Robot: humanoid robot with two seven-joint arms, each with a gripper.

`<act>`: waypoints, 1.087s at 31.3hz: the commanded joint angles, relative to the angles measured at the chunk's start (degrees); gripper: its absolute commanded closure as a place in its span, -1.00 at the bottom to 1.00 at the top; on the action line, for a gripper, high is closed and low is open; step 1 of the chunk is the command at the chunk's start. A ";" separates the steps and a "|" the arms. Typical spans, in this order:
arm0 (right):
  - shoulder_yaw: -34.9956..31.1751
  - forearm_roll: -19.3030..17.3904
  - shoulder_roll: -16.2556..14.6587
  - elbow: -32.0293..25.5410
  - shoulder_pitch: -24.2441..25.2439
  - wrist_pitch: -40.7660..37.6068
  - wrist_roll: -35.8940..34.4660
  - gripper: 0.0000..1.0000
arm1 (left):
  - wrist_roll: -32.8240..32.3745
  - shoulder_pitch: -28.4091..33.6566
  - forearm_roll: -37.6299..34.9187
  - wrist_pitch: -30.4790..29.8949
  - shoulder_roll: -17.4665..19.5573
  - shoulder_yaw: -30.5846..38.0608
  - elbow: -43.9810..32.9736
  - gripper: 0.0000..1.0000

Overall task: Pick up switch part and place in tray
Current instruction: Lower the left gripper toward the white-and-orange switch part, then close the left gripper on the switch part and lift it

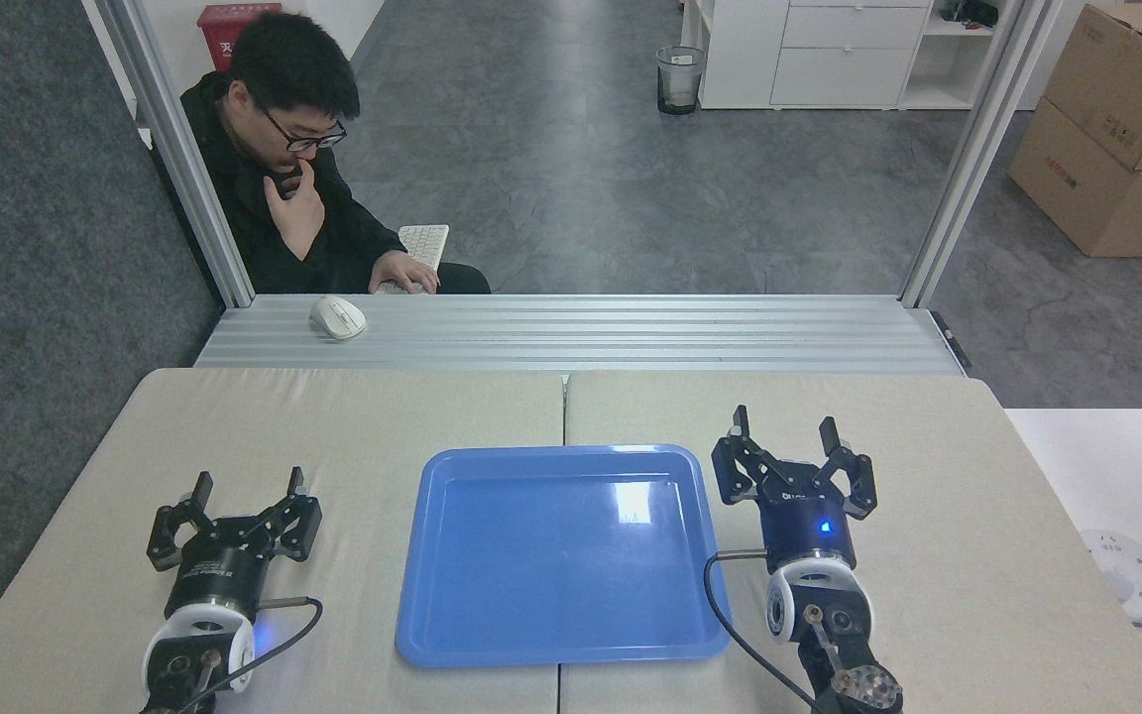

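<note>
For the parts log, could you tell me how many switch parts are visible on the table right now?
0. None shows on the table or in the blue tray; one may be hidden under the left gripper and its arm.

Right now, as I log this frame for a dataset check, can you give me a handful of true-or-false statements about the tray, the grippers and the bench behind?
1. The tray holds nothing. True.
2. The left gripper is clamped on a part. False: its jaws are spread with nothing between them.
3. The right gripper stands open, right of the tray. True.
4. The white mouse sits inside the tray. False: it lies on the metal ledge beyond the table.
5. The switch part is visible in the tray. False: it shows nowhere here.
</note>
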 commanded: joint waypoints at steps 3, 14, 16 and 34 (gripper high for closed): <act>-0.02 -0.01 -0.03 0.00 0.00 0.14 -0.01 -1.00 | 0.92 2.14 0.08 -0.57 3.90 4.28 5.74 -1.00; -0.02 0.07 -0.03 0.08 0.00 0.32 0.07 -1.00 | 1.54 5.92 -0.10 -7.24 4.17 4.63 4.17 -1.00; -0.02 -0.01 -0.03 0.09 0.00 0.76 0.16 -1.00 | 1.54 6.80 -0.01 -9.35 4.00 4.80 3.02 -1.00; -0.02 -0.01 -0.03 0.00 0.00 1.20 0.16 -1.00 | 3.38 7.15 -0.80 -10.24 3.91 4.63 6.80 -1.00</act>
